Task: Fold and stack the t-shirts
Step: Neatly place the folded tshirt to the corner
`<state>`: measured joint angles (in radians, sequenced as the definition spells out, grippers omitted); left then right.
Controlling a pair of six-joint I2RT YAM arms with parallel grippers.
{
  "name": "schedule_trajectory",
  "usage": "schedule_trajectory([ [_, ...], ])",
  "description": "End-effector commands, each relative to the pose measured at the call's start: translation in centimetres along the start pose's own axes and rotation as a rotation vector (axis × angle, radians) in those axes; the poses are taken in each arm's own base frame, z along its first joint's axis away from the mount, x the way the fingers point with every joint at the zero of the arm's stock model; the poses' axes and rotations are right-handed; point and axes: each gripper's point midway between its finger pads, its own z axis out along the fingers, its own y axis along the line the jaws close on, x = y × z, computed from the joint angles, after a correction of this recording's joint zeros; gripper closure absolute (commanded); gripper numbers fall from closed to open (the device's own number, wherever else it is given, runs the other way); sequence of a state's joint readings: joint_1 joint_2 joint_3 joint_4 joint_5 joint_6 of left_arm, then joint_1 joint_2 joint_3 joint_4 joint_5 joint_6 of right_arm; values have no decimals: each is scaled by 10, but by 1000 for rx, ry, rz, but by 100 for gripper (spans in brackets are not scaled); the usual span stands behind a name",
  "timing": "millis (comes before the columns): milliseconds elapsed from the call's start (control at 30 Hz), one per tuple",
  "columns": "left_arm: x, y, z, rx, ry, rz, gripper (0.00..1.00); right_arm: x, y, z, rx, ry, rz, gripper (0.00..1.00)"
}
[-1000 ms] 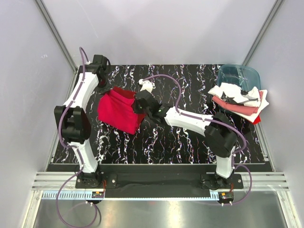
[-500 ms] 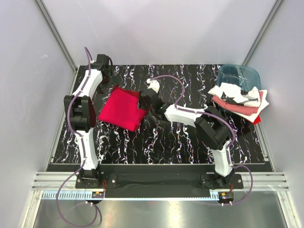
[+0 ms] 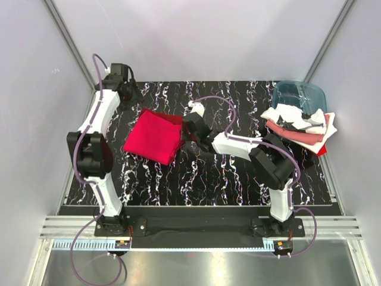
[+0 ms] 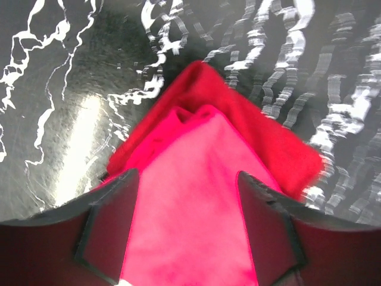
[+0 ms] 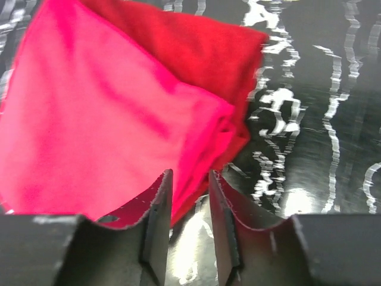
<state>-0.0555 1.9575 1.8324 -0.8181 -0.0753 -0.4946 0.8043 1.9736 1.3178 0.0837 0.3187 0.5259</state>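
Crimson t-shirt [image 3: 153, 138]: lying folded flat toward the far-left corner of the desk [image 3: 238, 179], resting on the darker red t-shirt [image 4: 262, 131].
Left jaws: standing wide apart over a crimson corner, gripping nothing.
Right jaws: standing narrowly apart at the crimson right edge, clamping nothing.
Other t-shirts [image 3: 297, 128]: sitting heaped at the far-right corner, overlapping the blue-teal tub [image 3: 294, 92].

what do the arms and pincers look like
The left arm and right arm have white links and black joints, each trailing a purple cable. The left pincer and right pincer have flat dark fingers.
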Motion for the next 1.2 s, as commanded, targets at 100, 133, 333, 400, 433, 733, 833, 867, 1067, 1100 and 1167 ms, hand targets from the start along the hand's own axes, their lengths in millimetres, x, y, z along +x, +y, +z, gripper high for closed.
schedule_trajectory([
  [100,0,-32,-14,185,-2,-52,49,-30,57,-18,-264,-1,44,68],
  [133,5,-36,-8,202,24,-57,51,-34,63,-17,-277,0,52,68],
  [333,30,-34,44,181,122,-99,61,-7,42,24,-226,103,132,72],
  [400,34,-33,61,172,135,-107,63,-3,31,32,-218,117,174,72],
  [433,37,-32,67,166,143,-116,64,2,18,41,-206,146,215,72],
  [733,26,-20,88,133,106,-129,64,9,-27,54,-97,180,236,73],
  [833,7,-15,66,100,39,-127,55,-9,-31,41,-75,130,208,63],
  [867,-2,-16,50,110,5,-127,47,-14,-30,36,-79,119,201,59],
  [1067,-24,-42,-24,234,-142,-165,25,-44,-28,-9,-112,50,155,37],
  [1100,-8,-47,-26,252,-116,-164,20,-37,-34,-15,-98,58,146,34],
  [1167,-8,-63,-54,322,-161,-193,11,-48,-34,-32,-112,23,123,24],
])
